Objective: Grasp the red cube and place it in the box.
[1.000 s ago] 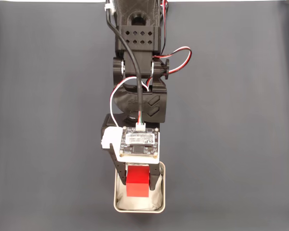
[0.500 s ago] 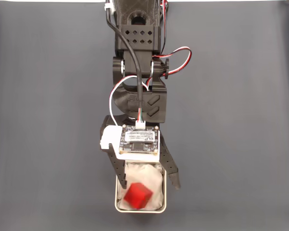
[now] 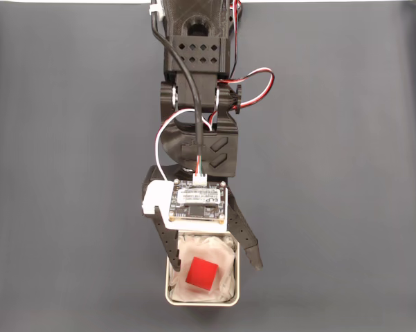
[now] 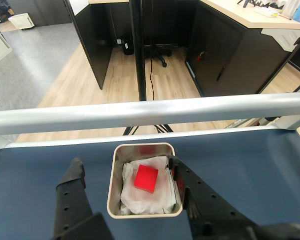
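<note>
The red cube (image 3: 201, 273) lies loose on the wrinkled white cloth inside the box (image 3: 201, 302), which sits at the bottom edge of the fixed view. My gripper (image 3: 214, 263) hangs just above the box, open, its two black fingers (image 3: 252, 253) spread to either side of the cube without touching it. In the wrist view the cube (image 4: 146, 178) rests near the middle of the box (image 4: 111, 192), and the gripper (image 4: 125, 164) is splayed wide: one finger stands outside the box's left wall, the other over its right rim.
A dark grey mat (image 3: 346, 173) covers the table on both sides of the arm. In the wrist view an aluminium rail (image 4: 150, 114) runs along the table's far edge just behind the box, with office floor beyond.
One second ago the gripper was shut on the red cube over the box. The fingers then spread apart, and the cube dropped and settled on the cloth.
</note>
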Controlling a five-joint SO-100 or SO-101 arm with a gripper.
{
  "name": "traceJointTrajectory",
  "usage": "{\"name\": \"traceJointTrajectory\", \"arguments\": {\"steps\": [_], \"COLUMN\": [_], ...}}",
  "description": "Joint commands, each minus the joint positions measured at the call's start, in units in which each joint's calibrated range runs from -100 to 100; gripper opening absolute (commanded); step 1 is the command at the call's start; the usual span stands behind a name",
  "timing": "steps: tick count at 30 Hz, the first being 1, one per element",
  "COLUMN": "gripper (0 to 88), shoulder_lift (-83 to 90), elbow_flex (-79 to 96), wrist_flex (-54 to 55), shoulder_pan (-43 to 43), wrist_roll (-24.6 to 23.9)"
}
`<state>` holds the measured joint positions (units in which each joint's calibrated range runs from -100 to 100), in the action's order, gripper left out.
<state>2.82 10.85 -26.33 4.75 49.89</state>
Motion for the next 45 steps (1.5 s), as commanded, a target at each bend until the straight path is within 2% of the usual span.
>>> {"name": "traceJointTrajectory", "arguments": {"steps": [1,26,29,30,32,33,39,45], "gripper": [38.9,37.2,30.7,24.5,5.8,0.6,0.0,0.0], "shoulder_lift": [1.77,2.64,2.98,3.24,4.02,4.89,19.97,44.4], "elbow_flex": [-1.82,-1.0,-1.0,-0.9,-1.18,-1.54,0.28,24.46], "wrist_flex": [1.0,1.25,1.0,0.76,0.18,-0.8,-5.55,-5.63], "shoulder_pan": [0.44,0.22,0.08,0.01,0.01,-0.06,-1.13,-2.12], "wrist_roll": [0.54,0.29,0.34,0.39,0.1,0.1,-0.34,0.54]}}
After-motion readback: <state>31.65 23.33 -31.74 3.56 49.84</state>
